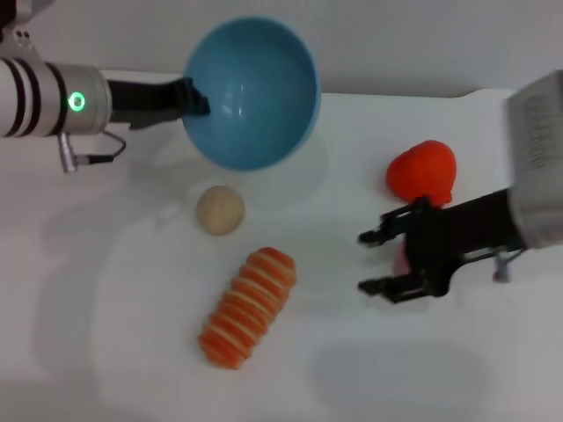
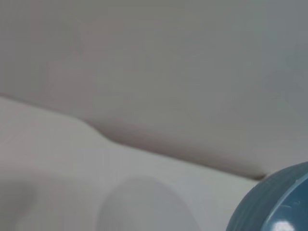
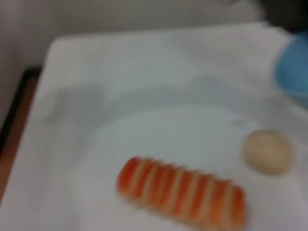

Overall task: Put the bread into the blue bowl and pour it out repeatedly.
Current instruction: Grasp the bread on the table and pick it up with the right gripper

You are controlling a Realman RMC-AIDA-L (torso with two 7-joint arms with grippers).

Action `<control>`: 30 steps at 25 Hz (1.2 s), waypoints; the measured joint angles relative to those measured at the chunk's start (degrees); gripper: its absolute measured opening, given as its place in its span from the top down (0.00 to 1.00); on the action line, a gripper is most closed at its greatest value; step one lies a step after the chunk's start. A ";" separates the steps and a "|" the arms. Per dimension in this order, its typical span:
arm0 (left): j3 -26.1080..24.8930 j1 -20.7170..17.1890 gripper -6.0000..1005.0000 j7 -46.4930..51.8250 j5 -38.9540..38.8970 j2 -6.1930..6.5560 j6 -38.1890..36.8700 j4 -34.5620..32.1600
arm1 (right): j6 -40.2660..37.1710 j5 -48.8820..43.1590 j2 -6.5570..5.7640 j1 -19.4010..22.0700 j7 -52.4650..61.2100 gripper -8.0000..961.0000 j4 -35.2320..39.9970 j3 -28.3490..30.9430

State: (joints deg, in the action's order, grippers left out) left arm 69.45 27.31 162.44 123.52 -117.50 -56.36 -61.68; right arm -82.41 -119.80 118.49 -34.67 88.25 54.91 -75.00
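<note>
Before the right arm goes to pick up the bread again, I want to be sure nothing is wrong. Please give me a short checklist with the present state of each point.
1. Bread lies free on the table: ok.
2. Right gripper open, empty, facing the bread: ok.
3. Blue bowl empty: ok.
4. Bowl upright to receive bread: not ok; the left gripper holds it tilted.
5. Beige ball apart from the bread: ok.
6. Red toy beside the right gripper, touching or not: cannot tell.
</note>
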 joint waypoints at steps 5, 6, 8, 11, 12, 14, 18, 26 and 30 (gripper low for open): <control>-2.94 0.29 0.96 0.52 3.26 0.16 -5.28 0.98 | 5.84 -2.65 0.43 -3.03 -0.19 0.34 2.31 -11.07; -3.27 0.26 0.96 0.80 3.97 0.16 -5.99 1.06 | 7.67 -3.16 0.47 -3.45 -0.32 0.34 2.68 -13.05; -3.57 0.01 0.96 1.63 4.88 0.16 -6.63 1.14 | 10.98 -3.88 0.53 -4.27 -0.45 0.34 2.98 -16.87; -3.79 -0.22 0.97 2.29 5.30 0.17 -7.09 1.65 | 16.52 -3.88 0.72 -6.09 -0.83 0.34 2.78 -24.47; -3.79 -0.22 0.97 2.29 5.30 0.17 -7.09 1.65 | 16.52 -3.88 0.72 -6.09 -0.83 0.34 2.78 -24.47; -3.84 -0.09 0.97 2.29 5.50 0.20 -7.25 2.07 | 18.60 -3.76 0.80 -6.97 -0.91 0.34 2.71 -27.92; -3.97 0.38 0.97 2.31 6.11 0.20 -7.32 2.58 | 23.01 -3.86 1.00 -8.02 -0.93 0.34 2.61 -34.46; -4.06 0.66 0.97 2.27 5.89 0.01 -6.15 2.70 | 32.11 -3.26 1.28 -8.97 -1.03 0.34 2.08 -45.14; -4.06 0.65 0.97 2.22 5.76 -0.07 -6.13 2.71 | 34.81 -2.65 1.30 -9.42 -0.80 0.34 1.60 -49.23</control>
State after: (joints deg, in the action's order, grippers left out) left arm 65.39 27.97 164.66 129.28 -117.57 -62.48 -58.97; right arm -47.60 -122.45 119.79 -44.09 87.44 56.52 -124.23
